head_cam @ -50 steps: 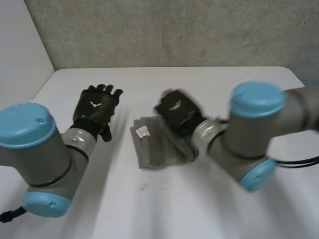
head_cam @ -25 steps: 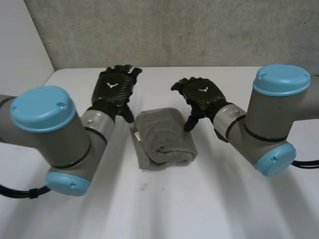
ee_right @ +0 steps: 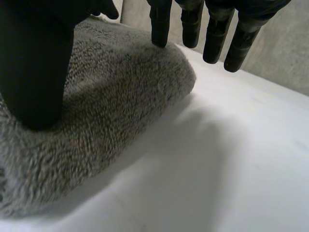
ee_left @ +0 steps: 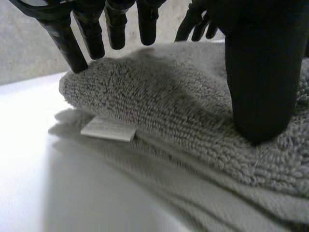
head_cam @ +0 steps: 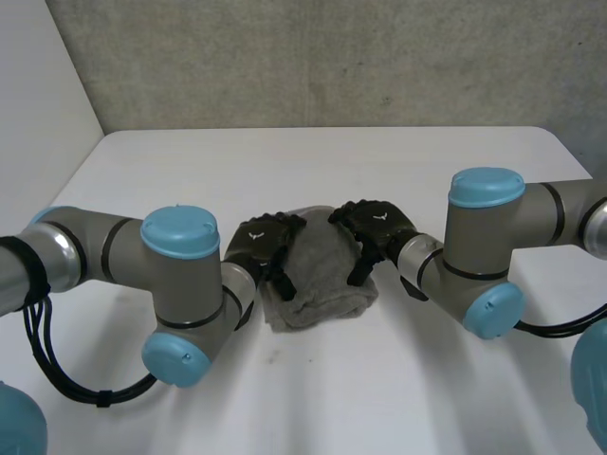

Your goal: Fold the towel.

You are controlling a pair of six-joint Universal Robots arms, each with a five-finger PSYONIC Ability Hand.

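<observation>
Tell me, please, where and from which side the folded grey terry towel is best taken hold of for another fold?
Probably at its long side edges, one hand from each flank. The folded grey terry towel lies as a thick bundle with a rounded far end; its layers open beside the white label, where the left hand could slip under.

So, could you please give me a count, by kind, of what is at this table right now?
Folded grey towel: 1
White label sewn on the towel: 1
Black robot hands, one at each side of the towel: 2 (left hand, right hand)
White table: 1
Total: 5
</observation>
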